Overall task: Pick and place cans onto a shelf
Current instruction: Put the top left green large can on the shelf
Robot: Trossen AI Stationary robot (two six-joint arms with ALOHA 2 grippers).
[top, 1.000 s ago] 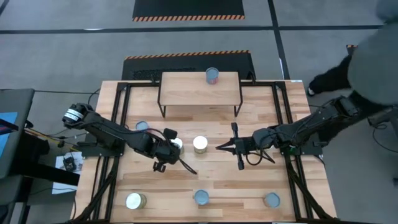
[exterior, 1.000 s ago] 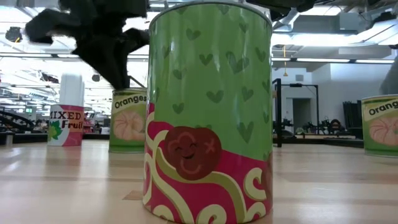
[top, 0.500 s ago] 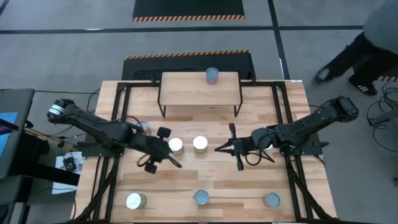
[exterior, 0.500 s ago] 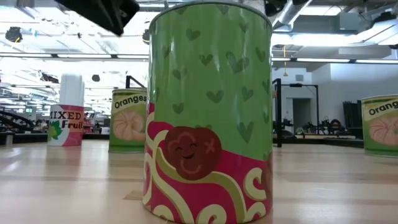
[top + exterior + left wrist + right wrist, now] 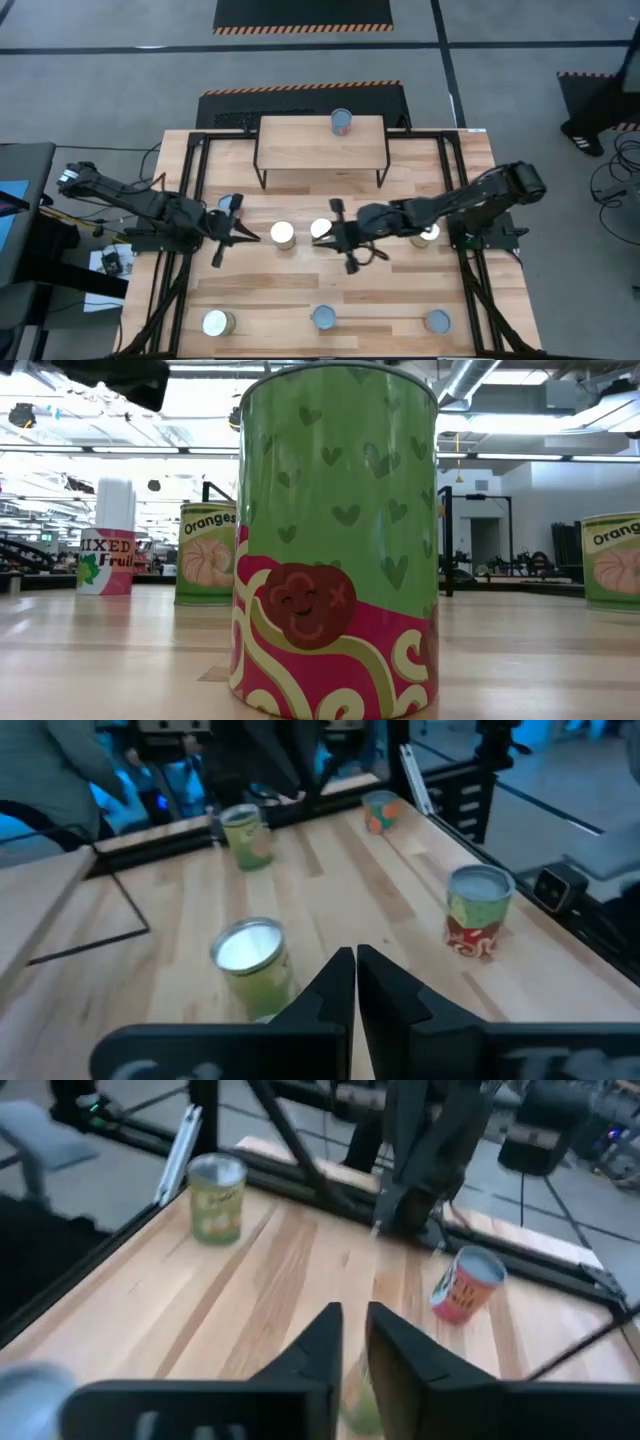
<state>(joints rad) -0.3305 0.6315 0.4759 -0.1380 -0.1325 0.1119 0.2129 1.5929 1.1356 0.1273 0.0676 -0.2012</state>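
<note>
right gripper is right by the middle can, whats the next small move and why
Probably ease the right gripper on to the left, open its slightly parted fingers wider and lower them around a can, then close. In the high view it sits right beside that pale-topped can, nothing is held, and the shelf carries just one can. The left gripper is shut, beside another can.

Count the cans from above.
8 small round tins: one on the wood-topped shelf, one half-hidden by the left arm, two mid-table, one half-hidden under the right arm, three along the front.
</note>
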